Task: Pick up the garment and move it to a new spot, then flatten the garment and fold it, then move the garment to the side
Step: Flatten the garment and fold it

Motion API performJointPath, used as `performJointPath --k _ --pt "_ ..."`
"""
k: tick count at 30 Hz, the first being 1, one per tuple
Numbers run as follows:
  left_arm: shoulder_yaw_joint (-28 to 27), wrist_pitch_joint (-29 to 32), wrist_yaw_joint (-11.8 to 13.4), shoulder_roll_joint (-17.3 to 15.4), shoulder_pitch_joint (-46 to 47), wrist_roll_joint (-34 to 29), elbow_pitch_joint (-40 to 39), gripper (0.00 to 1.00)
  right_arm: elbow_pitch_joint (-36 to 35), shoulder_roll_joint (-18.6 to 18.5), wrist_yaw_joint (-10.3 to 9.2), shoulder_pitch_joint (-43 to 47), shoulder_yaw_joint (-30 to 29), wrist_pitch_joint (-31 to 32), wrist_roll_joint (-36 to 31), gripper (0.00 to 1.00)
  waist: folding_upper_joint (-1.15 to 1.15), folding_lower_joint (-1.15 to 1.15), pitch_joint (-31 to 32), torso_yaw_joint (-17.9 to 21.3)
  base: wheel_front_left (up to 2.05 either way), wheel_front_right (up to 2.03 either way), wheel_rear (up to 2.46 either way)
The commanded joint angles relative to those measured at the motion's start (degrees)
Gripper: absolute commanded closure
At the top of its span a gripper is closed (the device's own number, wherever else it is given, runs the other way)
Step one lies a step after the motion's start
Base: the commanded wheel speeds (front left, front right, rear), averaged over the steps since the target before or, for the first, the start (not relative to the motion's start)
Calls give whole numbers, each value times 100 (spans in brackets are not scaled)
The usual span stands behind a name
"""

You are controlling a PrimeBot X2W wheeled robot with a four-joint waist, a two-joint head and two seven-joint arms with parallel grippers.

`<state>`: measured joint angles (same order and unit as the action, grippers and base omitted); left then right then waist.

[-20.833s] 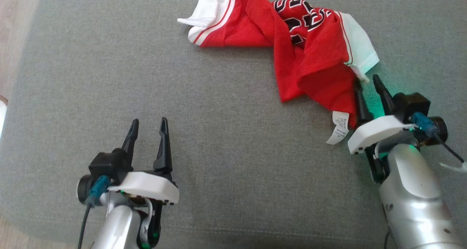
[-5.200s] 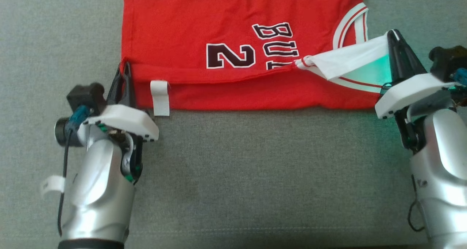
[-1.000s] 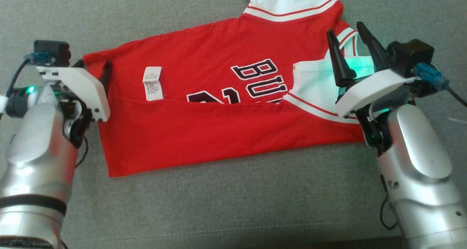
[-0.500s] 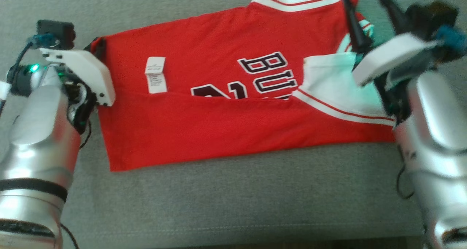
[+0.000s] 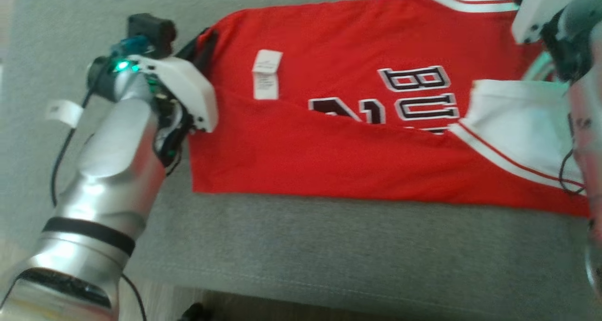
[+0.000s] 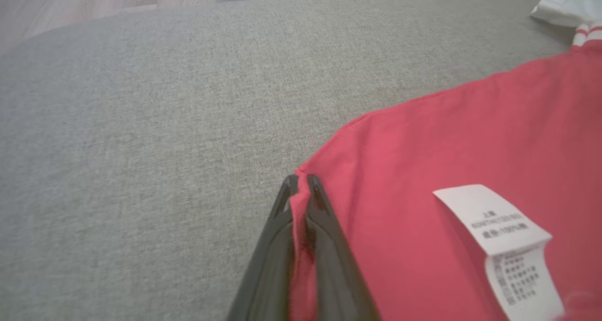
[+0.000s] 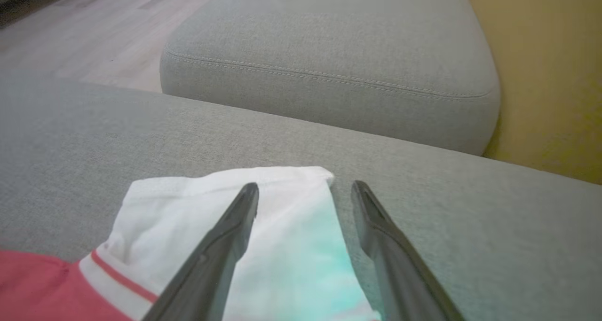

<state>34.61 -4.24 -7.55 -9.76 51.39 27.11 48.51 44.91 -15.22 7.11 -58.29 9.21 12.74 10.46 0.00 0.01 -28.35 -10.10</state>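
Printed right of centre on the red garment (image 5: 329,161): black, white-edged letters "BU" (image 5: 414,79), with numerals (image 5: 371,112) lower left, half-hidden under a fold. On the white care label (image 6: 510,238), lower right of the left wrist view: tiny blurred print, unreadable.

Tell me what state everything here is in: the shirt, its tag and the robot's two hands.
Red basketball jersey with white trim: lying on the grey fabric cushion, near long edge folded over, hiding part of the lettering.
White care label: exposed, lying flat on the red cloth.
Left hand: shut, pinching the jersey's corner.
Right hand: open, fingers apart over the white trim.
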Motion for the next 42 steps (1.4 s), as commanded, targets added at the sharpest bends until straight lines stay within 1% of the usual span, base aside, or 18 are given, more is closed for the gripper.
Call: performJointPath --k 1,7,12,16,17,18,20,23,27,32,37,42 --pt "-70 -79 7 -144 255 53 -156 100 -60 -13 37 -231 -26 45 -68 0 0 -1 -150 -217 0 0 0" --pt "339 -233 7 35 431 247 -191 100 604 -87 37 -718 -349 242 -407 0 0 -1 -281 -466 0 0 0" --pt "587 -339 7 120 573 393 -90 100 1083 -107 37 -988 -672 470 -846 0 0 -1 -333 -547 0 0 0" --pt "712 -415 7 147 645 495 -27 100 1261 -46 37 -1080 -778 514 -1034 0 0 -1 -344 -575 0 0 0" --pt "745 -448 7 149 666 530 -5 100 1301 -20 37 -1102 -778 503 -1078 45 0 -1 -346 -578 0 0 0" --pt "776 -476 7 147 684 563 21 100 1330 8 37 -1121 -800 463 -1086 100 0 -1 -345 -576 0 0 0" --pt "805 -565 7 123 727 611 87 100 1336 30 37 -1161 -808 295 -1146 100 0 -1 -337 -551 0 0 0" --pt "740 -778 30 82 852 610 195 100 1275 4 37 -1240 -871 -149 -1268 100 0 -1 -305 -485 0 0 0" --pt "609 -966 129 34 1043 579 270 100 1231 -34 37 -1325 -1118 -759 -1419 100 0 -1 -212 -351 0 0 0" --pt "465 -1053 197 -81 1258 501 289 100 1292 -20 37 -1409 -1356 -1390 -1545 100 0 -1 -76 -110 0 0 0" --pt "318 -1073 247 -159 1293 433 294 100 1443 123 37 -1420 -1475 -1904 -1520 100 0 -1 69 144 0 0 0" --pt "169 -1075 265 -242 876 408 291 100 1626 356 37 -1133 -1345 -2371 -1187 100 0 -1 297 408 0 0 0"
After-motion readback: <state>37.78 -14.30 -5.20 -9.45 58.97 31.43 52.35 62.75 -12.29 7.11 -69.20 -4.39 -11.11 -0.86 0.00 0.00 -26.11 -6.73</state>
